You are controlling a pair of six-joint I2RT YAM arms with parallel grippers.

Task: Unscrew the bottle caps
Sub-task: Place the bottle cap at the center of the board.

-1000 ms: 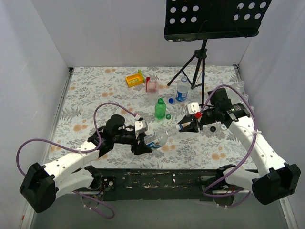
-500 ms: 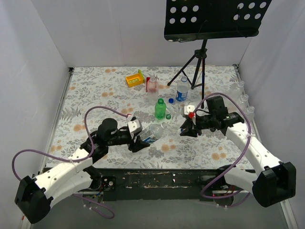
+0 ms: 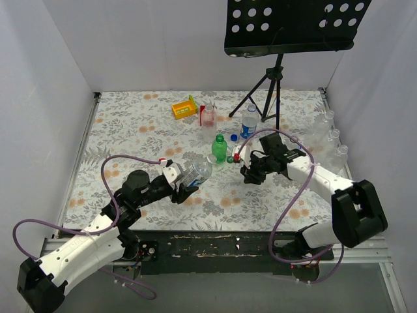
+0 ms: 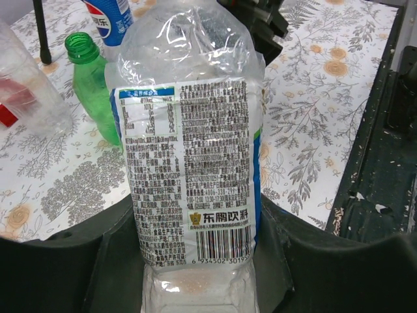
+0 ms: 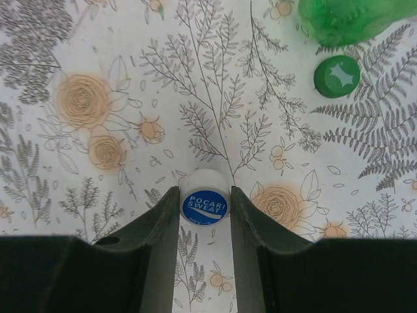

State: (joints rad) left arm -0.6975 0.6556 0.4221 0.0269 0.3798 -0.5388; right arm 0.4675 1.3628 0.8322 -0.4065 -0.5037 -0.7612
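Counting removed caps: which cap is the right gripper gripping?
The white, blue-topped Pocari Sweat cap, clamped in the right gripper; the green cap lies loose on the table.

Robot lab booth — white partition walls (image 3: 156, 45), floral-covered table (image 3: 117, 124), tripod (image 3: 276, 77).

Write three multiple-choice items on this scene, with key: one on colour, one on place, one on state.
1. The cap in the right gripper has a top that is: A red; B blue; C black.
2. The green cap is: A on the table beside the green bottle; B screwed on that bottle; C in the right gripper.
3. The green bottle is: A capped; B uncapped; C crushed flat.
Key: 1 B, its top shows blue; 2 A, it lies on the table by the bottle; 3 B, its neck is bare.
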